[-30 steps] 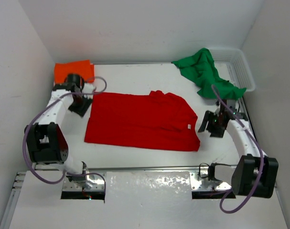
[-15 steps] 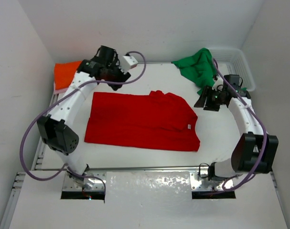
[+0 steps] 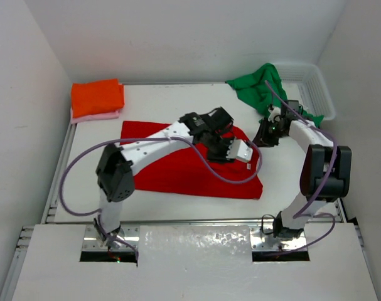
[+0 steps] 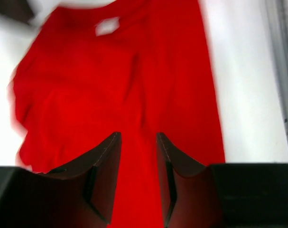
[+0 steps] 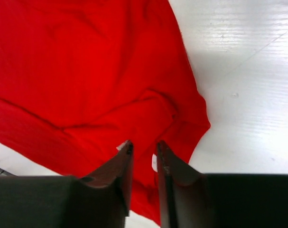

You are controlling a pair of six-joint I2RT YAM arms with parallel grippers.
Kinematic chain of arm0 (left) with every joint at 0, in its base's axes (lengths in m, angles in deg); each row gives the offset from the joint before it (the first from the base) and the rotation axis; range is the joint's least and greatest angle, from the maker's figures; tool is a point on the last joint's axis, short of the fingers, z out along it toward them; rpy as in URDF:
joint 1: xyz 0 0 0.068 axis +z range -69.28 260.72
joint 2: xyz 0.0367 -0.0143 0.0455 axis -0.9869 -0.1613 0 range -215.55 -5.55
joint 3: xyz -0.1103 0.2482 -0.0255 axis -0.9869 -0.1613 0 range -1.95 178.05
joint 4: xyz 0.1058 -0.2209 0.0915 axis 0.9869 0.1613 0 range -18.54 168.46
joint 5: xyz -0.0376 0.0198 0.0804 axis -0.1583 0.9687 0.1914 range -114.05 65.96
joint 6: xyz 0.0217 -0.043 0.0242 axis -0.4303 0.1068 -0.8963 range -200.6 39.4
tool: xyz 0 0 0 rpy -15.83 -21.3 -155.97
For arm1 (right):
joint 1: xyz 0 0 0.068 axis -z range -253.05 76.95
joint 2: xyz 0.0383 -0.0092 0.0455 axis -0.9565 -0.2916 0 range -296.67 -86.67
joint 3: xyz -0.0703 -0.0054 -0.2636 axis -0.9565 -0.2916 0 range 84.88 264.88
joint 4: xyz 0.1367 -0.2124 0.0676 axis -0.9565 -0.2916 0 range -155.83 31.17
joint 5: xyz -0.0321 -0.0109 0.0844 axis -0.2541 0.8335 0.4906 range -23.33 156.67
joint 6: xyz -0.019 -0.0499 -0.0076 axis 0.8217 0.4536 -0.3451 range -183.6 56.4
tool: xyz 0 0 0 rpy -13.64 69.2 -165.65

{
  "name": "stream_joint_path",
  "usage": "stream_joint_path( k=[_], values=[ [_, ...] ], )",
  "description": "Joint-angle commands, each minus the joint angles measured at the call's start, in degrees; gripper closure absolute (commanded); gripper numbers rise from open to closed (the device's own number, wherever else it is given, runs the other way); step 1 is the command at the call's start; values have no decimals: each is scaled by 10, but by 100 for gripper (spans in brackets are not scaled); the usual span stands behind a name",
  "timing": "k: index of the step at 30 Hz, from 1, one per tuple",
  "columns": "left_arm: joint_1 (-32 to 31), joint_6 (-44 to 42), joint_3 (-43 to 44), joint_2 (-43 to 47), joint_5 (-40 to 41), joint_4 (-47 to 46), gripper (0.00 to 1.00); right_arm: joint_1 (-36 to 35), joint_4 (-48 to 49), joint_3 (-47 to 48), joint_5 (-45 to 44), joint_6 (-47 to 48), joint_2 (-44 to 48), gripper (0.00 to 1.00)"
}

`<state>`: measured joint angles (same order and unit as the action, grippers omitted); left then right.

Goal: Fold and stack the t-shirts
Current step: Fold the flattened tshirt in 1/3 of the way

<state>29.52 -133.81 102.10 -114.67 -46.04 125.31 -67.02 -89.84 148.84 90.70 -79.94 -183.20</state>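
— The pincers?
— Left pincer (image 4: 138, 137) is narrowly parted and holds nothing, above the red t-shirt (image 3: 168, 175). Right pincer (image 5: 144, 145) is the same, above that shirt too.
— And the shirts?
— Red lies flat mid-worktop (image 3: 159, 100). Orange t-shirt (image 3: 97, 97) sits on pink t-shirt (image 3: 96, 115) in the far left corner, green t-shirt (image 3: 265, 94) in the far right.

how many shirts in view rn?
4: orange shirt folded at the back-left corner, pink shirt under it with only its edge showing, red shirt spread mid-table, green shirt draped from the basket at back right. More could be hidden in the basket.
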Motion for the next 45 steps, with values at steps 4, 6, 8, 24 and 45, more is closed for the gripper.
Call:
stream_joint_path(
  k=[4, 6, 8, 24, 45],
  values=[
    [-11, -91, 57, -96, -158, -19, 66, -14, 41, 2, -18, -3, -23, 71],
    [-11, -157, 71, -121, -169, 11, 66, -21, 37, 14, -39, 8, -25, 70],
    [-10, -189, 57, -122, -174, 7, 66, -21, 22, 31, -53, 20, -30, 68],
    [65, -25, -19, -113, -342, -89, 56, -37, 35, 42, -44, 79, -58, 75],
    [-6, -15, -75, -194, -129, -230, 58, -47, 52, 36, -43, 83, -117, 73]
  ],
)
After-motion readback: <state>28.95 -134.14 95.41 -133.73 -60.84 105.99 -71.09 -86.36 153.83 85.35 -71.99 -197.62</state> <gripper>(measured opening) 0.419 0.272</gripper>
